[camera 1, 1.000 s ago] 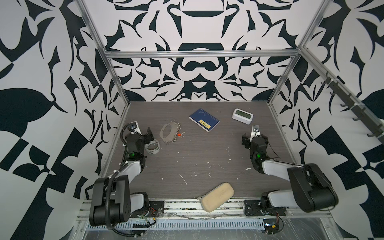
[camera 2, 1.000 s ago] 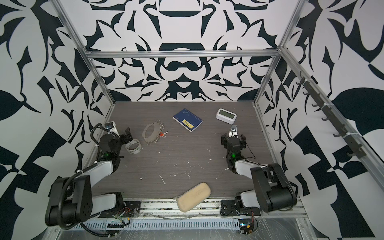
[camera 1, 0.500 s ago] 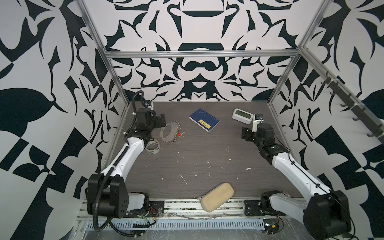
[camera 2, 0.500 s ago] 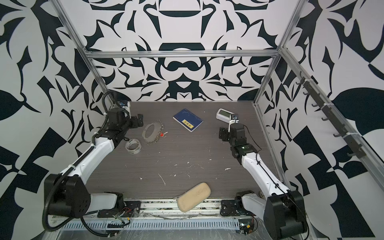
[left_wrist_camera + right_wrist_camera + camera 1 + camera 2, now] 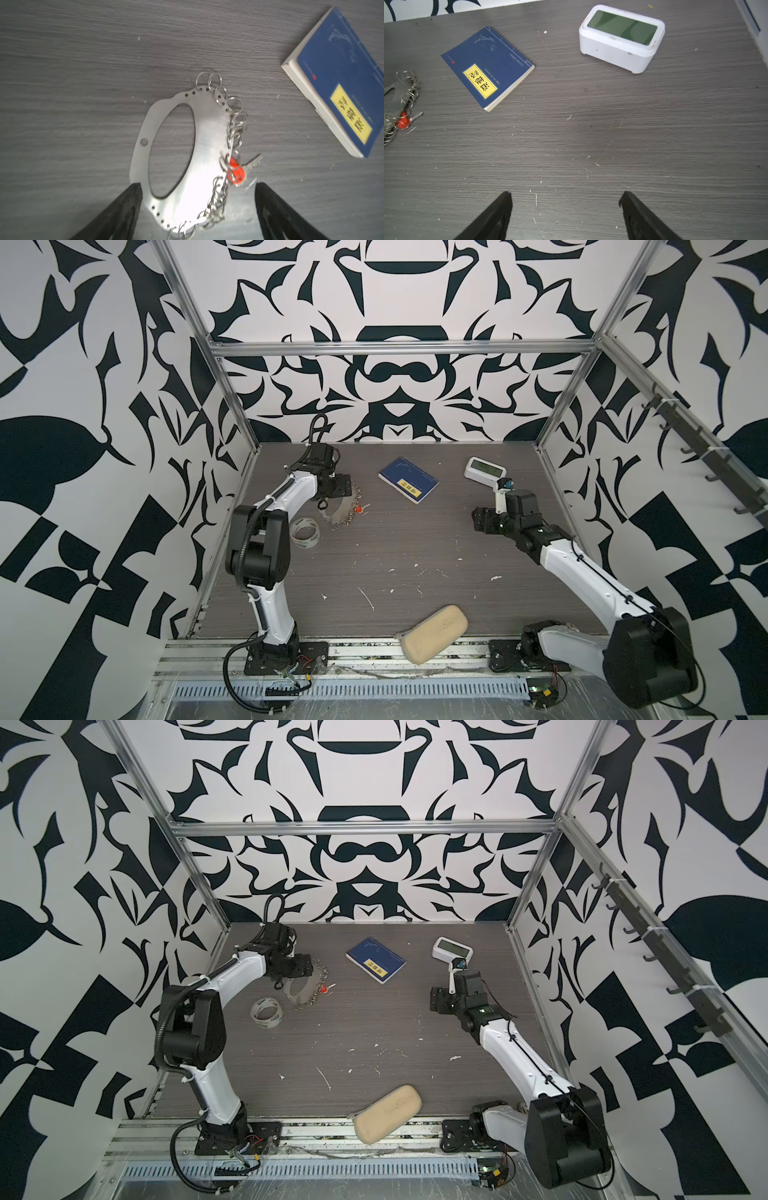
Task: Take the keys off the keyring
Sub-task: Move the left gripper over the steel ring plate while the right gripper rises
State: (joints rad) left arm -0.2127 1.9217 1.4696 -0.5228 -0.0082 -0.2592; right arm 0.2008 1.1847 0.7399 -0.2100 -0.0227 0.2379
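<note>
Beneath the wide-spread left end effector lies the flat shiny keyring with orange-tagged keys; right end effector likewise spread.

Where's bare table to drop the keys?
Widest bare patch: mid grey wood-grain table, bordered by blue paperback book, roll of clear tape, beige oblong pouch and right gripper. Narrower gap between book and white digital clock. Crowded: back left, around flat grey metal keyring hoop.

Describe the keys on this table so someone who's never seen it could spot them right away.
Look at the back left of the grey wood table, between the blue book and the roll of clear tape, where the keyring lies flat. The keys sit on its ringed edge, on the book's side. Their red-orange tag is the only colour among plain silver rings.
</note>
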